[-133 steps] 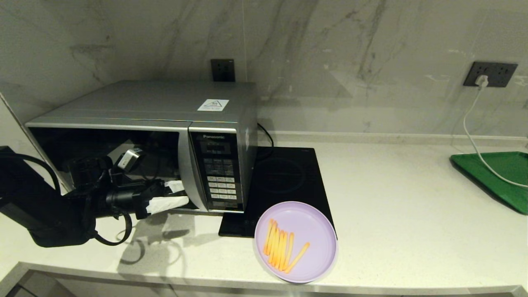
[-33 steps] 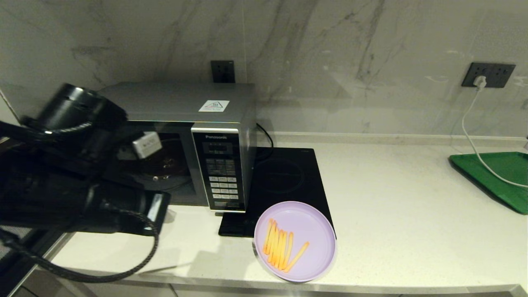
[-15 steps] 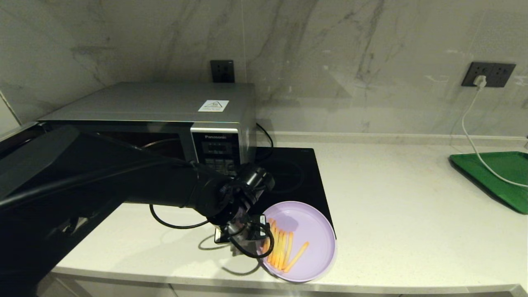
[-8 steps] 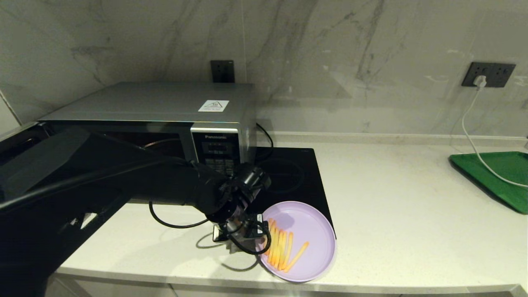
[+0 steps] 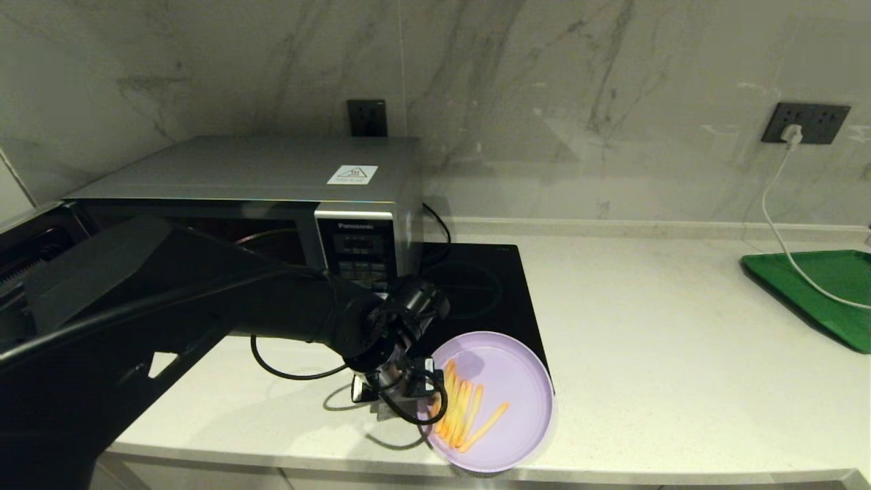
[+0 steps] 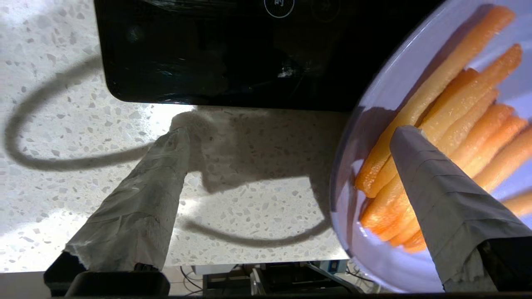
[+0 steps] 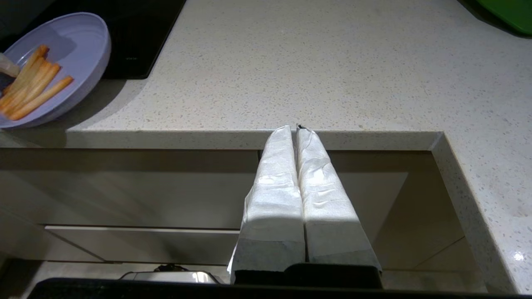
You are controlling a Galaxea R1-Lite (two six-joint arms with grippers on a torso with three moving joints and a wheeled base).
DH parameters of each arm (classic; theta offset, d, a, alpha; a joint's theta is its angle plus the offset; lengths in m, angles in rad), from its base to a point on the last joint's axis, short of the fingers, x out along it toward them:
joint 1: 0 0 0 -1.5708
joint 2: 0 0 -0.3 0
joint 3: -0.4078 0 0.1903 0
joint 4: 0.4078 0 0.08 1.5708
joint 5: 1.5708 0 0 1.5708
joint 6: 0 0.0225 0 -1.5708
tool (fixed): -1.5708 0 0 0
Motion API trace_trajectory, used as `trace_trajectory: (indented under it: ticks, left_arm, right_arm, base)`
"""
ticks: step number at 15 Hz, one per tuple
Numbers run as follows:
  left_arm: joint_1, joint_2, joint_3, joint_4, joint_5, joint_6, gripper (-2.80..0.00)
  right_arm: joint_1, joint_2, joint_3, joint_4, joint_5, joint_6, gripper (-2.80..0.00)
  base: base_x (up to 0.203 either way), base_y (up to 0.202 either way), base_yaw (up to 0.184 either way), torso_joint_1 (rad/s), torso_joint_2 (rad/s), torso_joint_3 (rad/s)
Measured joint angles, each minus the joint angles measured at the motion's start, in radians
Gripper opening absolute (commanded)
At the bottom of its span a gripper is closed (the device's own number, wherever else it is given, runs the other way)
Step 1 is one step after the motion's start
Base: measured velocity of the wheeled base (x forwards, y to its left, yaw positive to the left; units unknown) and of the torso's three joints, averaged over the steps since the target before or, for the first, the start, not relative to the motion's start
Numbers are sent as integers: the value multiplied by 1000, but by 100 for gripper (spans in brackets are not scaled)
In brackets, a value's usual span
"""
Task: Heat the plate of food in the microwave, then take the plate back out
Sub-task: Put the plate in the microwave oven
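The microwave (image 5: 258, 204) stands at about ten o'clock on the counter (image 5: 680, 354), its door swung open. The left gripper (image 5: 408, 389) straddles the nine o'clock rim of the plate of food (image 5: 507, 401), jaws spread and gripping nothing, one finger (image 6: 440, 195) over the fries (image 6: 465, 120). The right gripper (image 7: 296, 128) hangs below the counter's front edge at five o'clock, jaws pressed together, empty.

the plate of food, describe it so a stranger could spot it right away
Find the silver microwave; a black cooktop sits at its right. The plate of food overlaps the cooktop's front corner at the counter edge: round, pale lilac, with orange-yellow fries, unlike the green tray.
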State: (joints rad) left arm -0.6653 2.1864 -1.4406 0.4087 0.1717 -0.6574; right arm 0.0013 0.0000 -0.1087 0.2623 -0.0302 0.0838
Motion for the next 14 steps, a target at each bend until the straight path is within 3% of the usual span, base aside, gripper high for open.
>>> trace_trajectory:
  ticks: [8,9,14]
  left_arm:
    - [-38,-1,1,-1,24,0,0]
    - [-41,-1,1,0,29,0,-280]
    - [-53,5,4,1,26,-6,-280]
  right_arm:
    - [0,0,0,0,0,0,-280]
    - [0,0,0,0,0,0,-280]
    - [0,0,0,0,1,0,-280]
  base:
    - [0,0,0,0,0,0]
    - [0,0,0,0,0,0]
    - [0,0,0,0,0,0]
